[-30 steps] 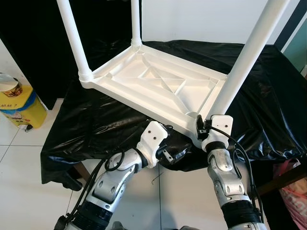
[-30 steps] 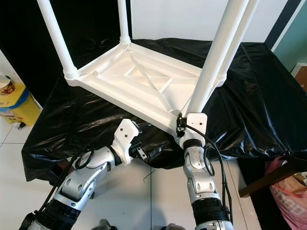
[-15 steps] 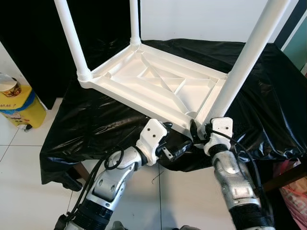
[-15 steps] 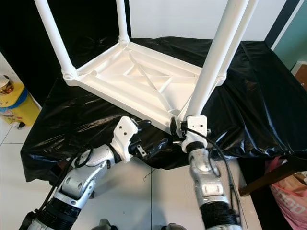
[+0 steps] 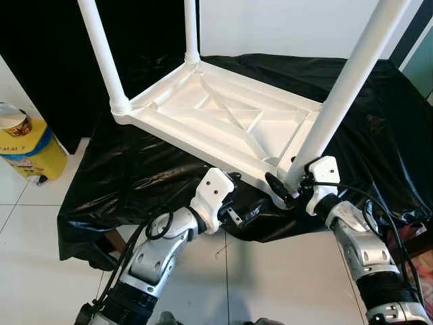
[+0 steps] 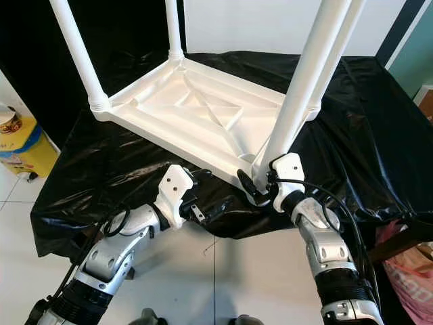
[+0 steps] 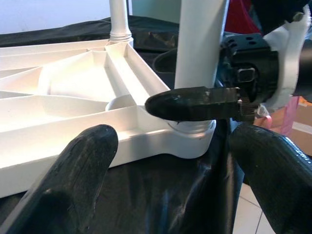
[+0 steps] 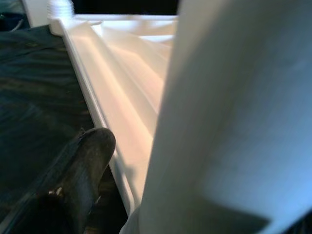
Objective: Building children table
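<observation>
Your right gripper (image 5: 289, 187) closes around the base of the near leg (image 5: 338, 101) to seat it in the upturned table (image 5: 223, 125), while your open, empty left gripper (image 5: 252, 211) waits just beside.

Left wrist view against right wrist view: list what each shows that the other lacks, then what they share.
Left wrist view alone: the left gripper with fingers spread, the right gripper's finger lying across the base of the near leg, and a far leg in its socket.

Right wrist view alone: the far corner socket and the long side rail running to it.

Both: the upturned white table, its near leg and the black cover.
</observation>
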